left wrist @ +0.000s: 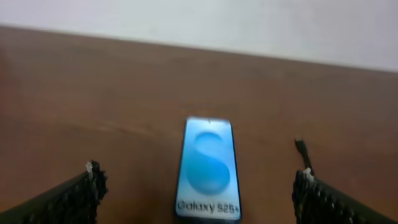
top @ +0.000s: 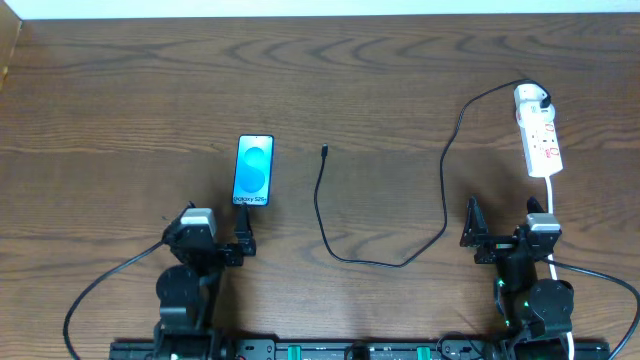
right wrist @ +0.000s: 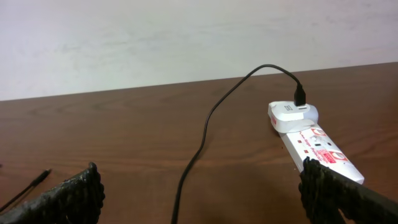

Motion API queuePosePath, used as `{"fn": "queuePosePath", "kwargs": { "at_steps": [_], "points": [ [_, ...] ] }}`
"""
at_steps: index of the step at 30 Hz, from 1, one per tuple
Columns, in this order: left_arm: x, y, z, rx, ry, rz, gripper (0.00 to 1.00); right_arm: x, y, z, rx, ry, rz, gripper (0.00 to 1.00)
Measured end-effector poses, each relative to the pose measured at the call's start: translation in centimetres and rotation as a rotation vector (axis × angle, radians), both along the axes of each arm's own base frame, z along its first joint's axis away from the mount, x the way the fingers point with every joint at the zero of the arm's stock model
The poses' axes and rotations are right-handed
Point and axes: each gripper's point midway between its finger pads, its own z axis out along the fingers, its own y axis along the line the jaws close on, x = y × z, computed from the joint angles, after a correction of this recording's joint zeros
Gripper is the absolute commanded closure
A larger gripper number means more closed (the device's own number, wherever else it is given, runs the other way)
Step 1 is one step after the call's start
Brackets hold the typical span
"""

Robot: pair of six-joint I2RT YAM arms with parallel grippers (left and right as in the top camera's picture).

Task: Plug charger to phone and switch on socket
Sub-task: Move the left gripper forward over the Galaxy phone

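The phone (top: 253, 170) lies flat on the table, blue screen up; it also shows in the left wrist view (left wrist: 208, 168), just ahead of my open left gripper (left wrist: 199, 190). The charger's black cable (top: 400, 262) runs from its connector tip (top: 325, 151), free on the table right of the phone, to its white plug head (top: 530, 97) seated in the far end of the socket (top: 543, 145), a white power strip. In the right wrist view the cable (right wrist: 205, 134) lies between my open, empty right gripper's (right wrist: 199, 193) fingers, with the socket (right wrist: 317, 146) ahead on the right.
The left arm (top: 190, 260) sits at the near left edge and the right arm (top: 530, 260) at the near right. The power strip's white cord (top: 551, 195) runs down toward the right arm. A pale wall borders the table's far edge.
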Motion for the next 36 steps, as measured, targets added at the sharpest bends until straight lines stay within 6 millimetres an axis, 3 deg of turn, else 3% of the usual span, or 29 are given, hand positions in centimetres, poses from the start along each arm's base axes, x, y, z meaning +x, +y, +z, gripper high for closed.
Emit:
{"fn": "queuePosePath", "kwargs": {
  "at_steps": [6,12,27,36],
  "points": [
    [1.4,-0.8,2.5,-0.010,0.077,-0.042,0.02,0.0,0.0,0.0,0.000,0.002,0.001,0.01],
    [4.2,-1.8,4.5,-0.028,0.198,-0.095,0.02,0.0,0.0,0.0,0.000,0.001,0.000,0.01],
    [10.3,-2.6,3.7,-0.033,0.617,-0.128,0.02,0.0,0.0,0.0,0.000,0.001,0.000,0.01],
    [12.3,-3.5,1.9,-0.025,0.794,-0.150,0.02,0.0,0.0,0.0,0.000,0.001,0.000,0.01]
  ]
}}
